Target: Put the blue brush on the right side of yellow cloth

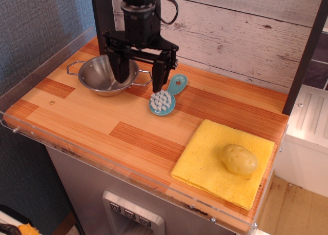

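Note:
The blue brush (165, 97) lies on the wooden table, bristles up, its star-cutout handle pointing to the back right. The yellow cloth (220, 160) lies flat at the front right, apart from the brush. My gripper (139, 76) is open and empty. It hangs above the table just left of the brush, over the right rim of the steel bowl. Its right finger stands close to the brush's bristles.
A steel bowl (102, 73) with two handles stands at the back left, partly hidden by my gripper. A pale potato (239, 159) sits on the cloth's right part. A clear plastic rim runs along the table's front and left edges. A dark post (102, 19) stands behind the bowl.

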`<state>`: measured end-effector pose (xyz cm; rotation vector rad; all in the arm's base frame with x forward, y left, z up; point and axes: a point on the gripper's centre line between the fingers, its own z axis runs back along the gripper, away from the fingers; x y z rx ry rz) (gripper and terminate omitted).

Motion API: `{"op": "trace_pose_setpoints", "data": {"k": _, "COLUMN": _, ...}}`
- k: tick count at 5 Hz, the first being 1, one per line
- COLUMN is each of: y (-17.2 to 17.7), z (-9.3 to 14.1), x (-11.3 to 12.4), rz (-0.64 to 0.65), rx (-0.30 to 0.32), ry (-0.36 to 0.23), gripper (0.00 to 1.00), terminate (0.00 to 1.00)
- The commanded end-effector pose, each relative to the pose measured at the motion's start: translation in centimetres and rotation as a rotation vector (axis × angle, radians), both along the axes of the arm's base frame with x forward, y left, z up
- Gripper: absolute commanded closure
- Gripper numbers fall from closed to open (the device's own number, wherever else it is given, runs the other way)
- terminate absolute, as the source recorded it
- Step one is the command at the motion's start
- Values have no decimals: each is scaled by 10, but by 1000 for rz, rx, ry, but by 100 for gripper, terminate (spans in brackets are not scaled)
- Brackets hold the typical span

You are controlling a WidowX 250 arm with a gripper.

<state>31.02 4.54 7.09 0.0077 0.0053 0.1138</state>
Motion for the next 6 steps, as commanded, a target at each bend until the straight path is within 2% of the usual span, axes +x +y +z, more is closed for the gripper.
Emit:
{"op": "trace_pose_setpoints", "data": {"k": 1, "y": -20, "z": -8, "x": 18, "rz": 61, "rx": -24, "ry": -51, "gripper": 0, "terminate": 0}}
{"op": "trace_pose_setpoints", "data": {"k": 3, "y": -28, "z": -30, "x": 31, "rz": 80, "rx": 19, "ry": -28, "gripper": 0, "terminate": 0}}
{"op": "trace_pose_setpoints", "data": {"k": 4, "y": -20, "z": -38, "x": 40, "rz": 27, "rx": 83, "ry": 23, "gripper": 0, "terminate": 0}}
{"op": "trace_pose_setpoints", "data": {"k": 5, "y": -10, "z": -41, "x": 41, "rz": 1, "rx": 89, "ry": 48, "gripper": 0, "terminate": 0}}
{"op": "trace_pose_setpoints", "data": {"k": 6, "y": -13, "z": -49, "x": 40, "rz": -19, "rx": 72, "ry": 61, "gripper": 100, "terminate": 0}}
